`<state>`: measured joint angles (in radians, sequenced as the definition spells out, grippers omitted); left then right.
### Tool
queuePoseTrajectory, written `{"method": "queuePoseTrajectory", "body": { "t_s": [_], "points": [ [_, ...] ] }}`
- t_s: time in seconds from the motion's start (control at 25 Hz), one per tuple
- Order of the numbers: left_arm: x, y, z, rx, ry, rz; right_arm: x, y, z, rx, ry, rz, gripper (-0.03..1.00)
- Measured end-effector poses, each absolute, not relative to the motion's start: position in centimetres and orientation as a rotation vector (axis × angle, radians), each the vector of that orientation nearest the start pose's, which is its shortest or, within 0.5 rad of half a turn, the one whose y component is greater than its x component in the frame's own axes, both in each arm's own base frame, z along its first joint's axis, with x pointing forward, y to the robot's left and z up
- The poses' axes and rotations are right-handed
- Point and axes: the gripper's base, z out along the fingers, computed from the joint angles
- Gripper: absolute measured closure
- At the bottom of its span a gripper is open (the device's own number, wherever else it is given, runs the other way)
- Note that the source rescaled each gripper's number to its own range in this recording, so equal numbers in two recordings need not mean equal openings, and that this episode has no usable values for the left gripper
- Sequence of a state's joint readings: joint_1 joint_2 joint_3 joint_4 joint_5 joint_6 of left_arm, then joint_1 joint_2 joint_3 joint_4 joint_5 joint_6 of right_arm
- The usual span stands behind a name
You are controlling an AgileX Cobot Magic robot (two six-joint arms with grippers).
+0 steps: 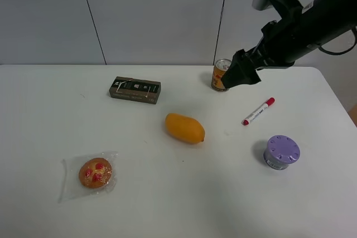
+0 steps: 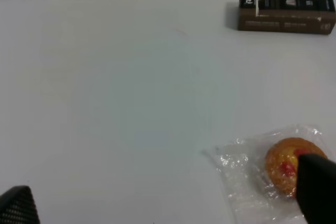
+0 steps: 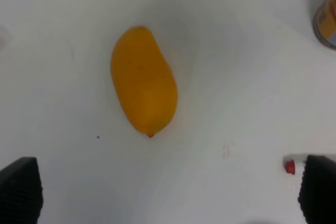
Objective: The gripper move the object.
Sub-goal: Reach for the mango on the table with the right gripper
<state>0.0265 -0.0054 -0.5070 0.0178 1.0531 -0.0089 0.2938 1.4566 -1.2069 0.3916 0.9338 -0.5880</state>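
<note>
The yellow-orange mango-like fruit (image 1: 184, 127) lies on its side near the middle of the white table (image 1: 50, 121). It also shows in the right wrist view (image 3: 143, 81), between and beyond the two fingertips. My right gripper (image 1: 237, 77) hangs in the air behind and to the right of the fruit, beside the can, apart from the fruit. Its jaws stand wide open and empty (image 3: 168, 198). My left gripper (image 2: 167, 203) is open and empty, low over the table near the wrapped cookie. The left arm is out of the exterior view.
An orange can (image 1: 222, 74) stands behind the fruit, next to the right gripper. A red-capped marker (image 1: 258, 111) and a purple-lidded tin (image 1: 281, 151) lie to the right. A dark box (image 1: 135, 90) lies at the back left. A wrapped red-dotted cookie (image 1: 95, 173) lies at the front left.
</note>
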Motion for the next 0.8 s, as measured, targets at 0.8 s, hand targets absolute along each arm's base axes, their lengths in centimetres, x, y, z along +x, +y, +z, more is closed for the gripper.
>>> {"method": "queuePoseTrajectory", "body": {
  "t_s": [0.8],
  "points": [
    [-0.6, 0.1, 28.0, -0.037, 2.024, 0.032, 31.2, 18.2, 22.1, -1.353, 2.338, 0.289, -0.03]
  ]
}}
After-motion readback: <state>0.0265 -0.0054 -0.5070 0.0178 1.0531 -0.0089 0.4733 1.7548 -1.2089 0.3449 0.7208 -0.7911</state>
